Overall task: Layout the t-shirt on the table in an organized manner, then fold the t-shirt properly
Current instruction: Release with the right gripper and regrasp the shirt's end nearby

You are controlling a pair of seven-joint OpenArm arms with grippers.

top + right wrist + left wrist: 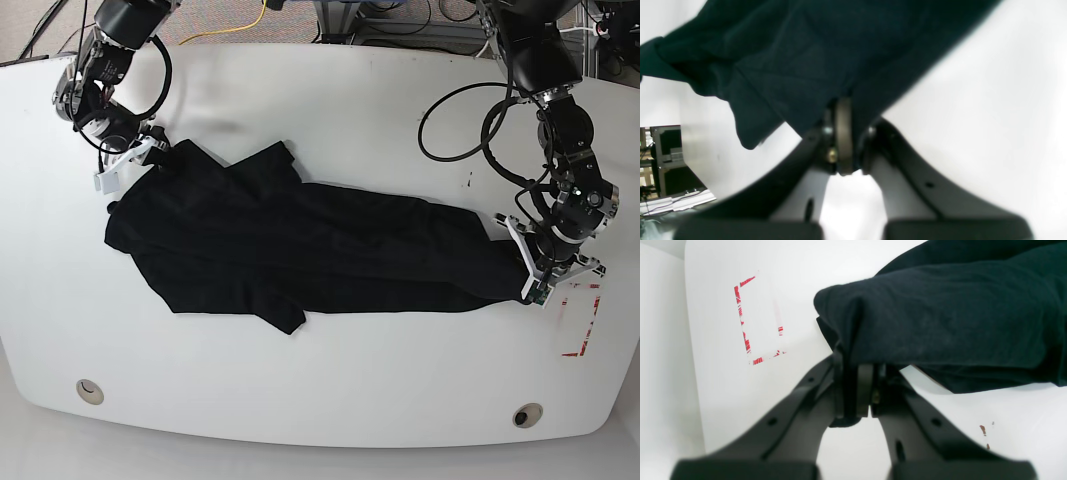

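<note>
The black t-shirt [300, 245] lies stretched out lengthwise across the middle of the white table [350, 90], rumpled and partly doubled over. My left gripper [528, 277] is at its right end, shut on the fabric's edge; the left wrist view shows the jaws [857, 365] pinching a fold of the t-shirt [940, 323] well above the tabletop. My right gripper [160, 160] is at the shirt's far left corner. In the right wrist view its fingers [843, 113] are closed on the t-shirt [800, 50], which drapes away from them.
A red tape outline [580, 320] marks the table just right of my left gripper, also seen as the red tape [746, 323]. Two round grommet holes [90, 390] [527, 414] sit near the front edge. Cables and floor lie beyond the far edge.
</note>
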